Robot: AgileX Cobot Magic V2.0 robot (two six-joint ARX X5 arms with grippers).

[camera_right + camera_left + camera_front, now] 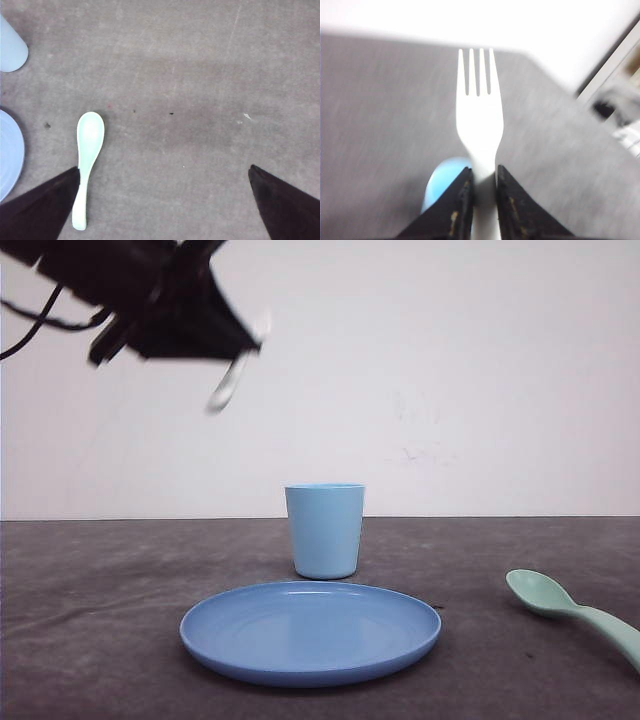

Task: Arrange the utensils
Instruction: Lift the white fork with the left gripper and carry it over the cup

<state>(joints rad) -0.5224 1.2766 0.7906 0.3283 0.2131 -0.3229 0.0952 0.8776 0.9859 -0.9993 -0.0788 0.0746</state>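
Left fingers (484,200) pinched one white fork (479,120) above one blue cup (324,530); right fingers (162,200) gaped wide beside one mint spoon (87,160).

wall (480,360): plain white | table (100,640): dark grey (faintly scuffed)

Fork (479,120): plain white. Spoon (88,160): pale mint green, no pattern. Cup (324,530): light blue. Plate (310,630): mid blue, darker than the cup, plain. Counter (100,600): dark grey, faintly mottled and scuffed. Fingers (457,205): black, flecked with tan specks. Back wall (480,370): off-white.
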